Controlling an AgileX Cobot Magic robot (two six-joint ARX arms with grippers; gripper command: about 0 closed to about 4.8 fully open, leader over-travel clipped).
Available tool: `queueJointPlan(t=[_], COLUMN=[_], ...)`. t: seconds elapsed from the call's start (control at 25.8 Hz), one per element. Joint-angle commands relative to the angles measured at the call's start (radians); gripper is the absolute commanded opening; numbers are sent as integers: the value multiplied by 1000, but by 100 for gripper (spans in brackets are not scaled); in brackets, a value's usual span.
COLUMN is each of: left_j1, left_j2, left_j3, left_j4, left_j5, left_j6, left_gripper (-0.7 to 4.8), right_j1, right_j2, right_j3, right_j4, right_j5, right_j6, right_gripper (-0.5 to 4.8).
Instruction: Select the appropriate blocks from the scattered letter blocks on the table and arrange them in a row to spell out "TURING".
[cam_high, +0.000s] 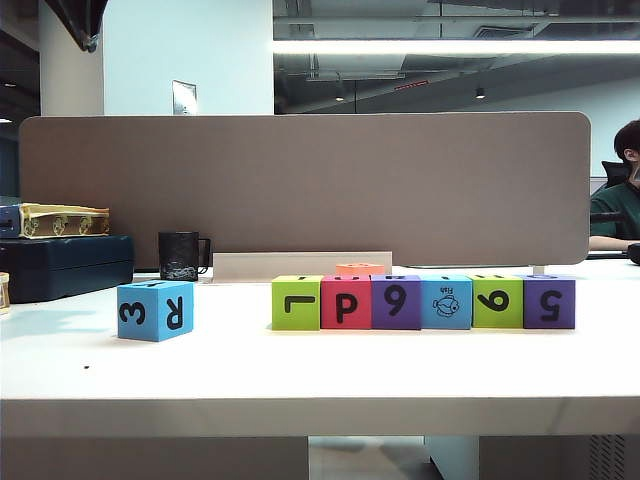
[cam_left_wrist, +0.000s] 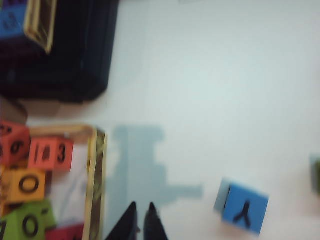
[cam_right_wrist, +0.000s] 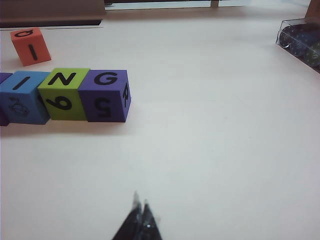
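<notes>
With both claws closed, left claw (cam_left_wrist: 141, 212), right claw (cam_right_wrist: 140, 206), over table (cam_right_wrist: 225, 140)

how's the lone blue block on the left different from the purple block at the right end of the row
The lone blue block stands apart at the left, turned corner-on, showing 3 and R. The purple block closes the row square-on, touching its lime neighbour, showing 5 in front and G on top. Both are same-sized cubes on the table.

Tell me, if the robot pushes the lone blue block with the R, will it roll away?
Probably not. The blue block is a cube resting flat on the table, so it should slide or tip, not roll. Its matte faces look grippy, and it seems light and stiff. Both hands, left and right, are shut and empty.
</notes>
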Motion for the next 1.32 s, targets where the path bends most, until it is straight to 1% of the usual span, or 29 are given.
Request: queueJointPlan(t=[0.04, 0.08, 0.12, 0.16, 0.31, 0.43, 0.47, 0.5, 0.62, 0.97, 1.01, 1.09, 1.16, 1.32], left_j1=[0, 0, 0, 0, 4, 16, 19, 21, 65, 139, 142, 159, 166, 178], left_j2=[-132, -164, -227, -275, -420, -512, -555, -579, -722, -980, -1018, -1148, -1216, -1337], left_j3=[-124, -162, -237, -296, -495, -644, -723, -771, -1025, -1399, -1444, -1581, -1648, -1749], left_j4=[260, 310, 397, 456, 610, 692, 717, 730, 827, 983, 1004, 1068, 1088, 1088], left_j5=[-5, -5, -5, -6, -16, -12, -12, -13, -9, 2, 14, 37, 40, 40], left_j6=[0, 0, 0, 2, 23, 27, 26, 26, 23, -2, -3, -4, -4, -8], left_gripper=[18, 18, 18, 18, 18, 18, 18, 18, 18, 18, 18, 18, 18, 18], right_j1=[-1, -1, -1, -1, -1, -1, -1, -1, 0, 0, 0, 0, 0, 0], right_j2=[1, 1, 1, 1, 1, 1, 1, 1, 1, 1, 1, 1, 1, 1], right_j3=[-2, -2, -2, -2, -2, -2, -2, -2, -2, -2, -2, -2, -2, -2], right_j4=[1, 1, 1, 0, 1, 1, 1, 1, 1, 1, 1, 1, 1, 1], right_j5=[2, 2, 2, 2, 2, 2, 2, 2, 2, 2, 2, 2, 2, 2], right_j6=[-3, -2, -2, -3, -2, -2, -2, -2, -3, -2, -2, -3, -3, -2], right_gripper=[-1, -1, -1, -1, -1, -1, -1, -1, -1, -1, -1, -1, -1, -1])
